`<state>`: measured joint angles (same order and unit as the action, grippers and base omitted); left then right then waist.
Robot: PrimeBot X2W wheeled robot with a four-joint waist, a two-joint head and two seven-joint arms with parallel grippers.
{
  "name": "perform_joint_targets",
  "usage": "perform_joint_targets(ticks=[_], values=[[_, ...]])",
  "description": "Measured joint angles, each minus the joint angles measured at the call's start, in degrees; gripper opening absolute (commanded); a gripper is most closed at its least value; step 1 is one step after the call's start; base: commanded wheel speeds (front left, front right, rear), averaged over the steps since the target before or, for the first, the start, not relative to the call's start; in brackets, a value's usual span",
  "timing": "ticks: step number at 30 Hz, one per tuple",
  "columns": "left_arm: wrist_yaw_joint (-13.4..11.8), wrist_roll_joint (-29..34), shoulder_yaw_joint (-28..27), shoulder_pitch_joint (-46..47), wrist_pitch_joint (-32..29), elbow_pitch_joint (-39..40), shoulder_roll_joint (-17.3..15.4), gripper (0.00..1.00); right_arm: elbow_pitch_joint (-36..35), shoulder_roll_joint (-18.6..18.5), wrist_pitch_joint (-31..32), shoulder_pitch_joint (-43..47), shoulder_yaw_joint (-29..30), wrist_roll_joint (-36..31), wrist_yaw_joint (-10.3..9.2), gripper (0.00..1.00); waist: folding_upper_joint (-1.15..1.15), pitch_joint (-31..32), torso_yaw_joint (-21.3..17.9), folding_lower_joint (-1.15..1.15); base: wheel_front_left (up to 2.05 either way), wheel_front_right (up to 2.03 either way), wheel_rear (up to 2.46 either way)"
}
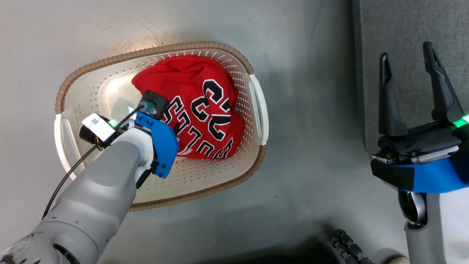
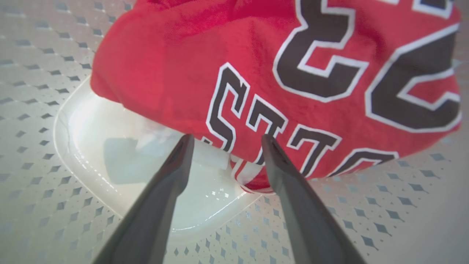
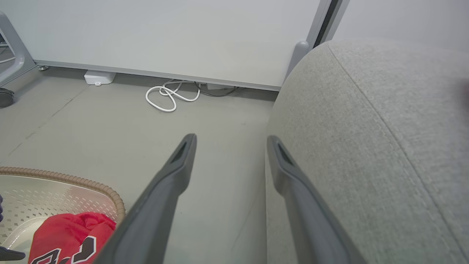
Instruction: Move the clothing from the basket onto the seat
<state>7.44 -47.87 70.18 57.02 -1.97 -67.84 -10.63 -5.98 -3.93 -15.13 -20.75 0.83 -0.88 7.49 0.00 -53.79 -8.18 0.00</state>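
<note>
Clothing: red jersey with black, white-edged "BULLS 23" lettering, crumpled in a heap inside the basket, toward the side nearer the seat, resting on the basket's floor and against its perforated wall. Strip of white trim peeking out at the heap's lower edge in the left wrist view; whether part of a second garment, impossible to tell. Basket oval and cream, with brown braided rim and white side handles, standing on the grey floor. Seat in grey fabric at the right of the head view, apart from the basket, bare floor between.

Left arm reaching down into the basket from the lower left, blue wrist bracket over the jersey's near edge. Left jaws spread wide, holding nothing; left fingers pointing at the jersey's edge beside the letters, contact with the cloth impossible to judge. Right jaws likewise wide open and empty, right fingers upright in the head view, hovering at the seat's left edge, well apart from the basket.

Right wrist view: seat's rounded edge with seam line on the right, floor on the left, basket rim and a bit of red cloth at the lower-left corner, white cable coiled on the floor by the far wall
</note>
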Motion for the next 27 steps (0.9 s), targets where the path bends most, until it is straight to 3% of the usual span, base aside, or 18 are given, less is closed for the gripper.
perform_joint_targets(ticks=[18, 27], values=[[0.0, -18.0, -7.8, 1.9, -6.2, 0.5, 0.9, 1.00, -3.0, -0.3, 0.0, 0.8, -0.4, -1.0, 0.00, 1.00, 0.00, -5.0, -0.4, 0.00, 0.00, 0.00, 0.00], [0.0, -22.5, -9.0, 2.2, -6.5, 1.5, 1.5, 1.00, -3.0, -0.3, 0.0, 1.4, -0.6, -1.0, 0.00, 1.00, 0.00, -5.8, -0.5, 0.00, 0.00, 0.00, 0.00]])
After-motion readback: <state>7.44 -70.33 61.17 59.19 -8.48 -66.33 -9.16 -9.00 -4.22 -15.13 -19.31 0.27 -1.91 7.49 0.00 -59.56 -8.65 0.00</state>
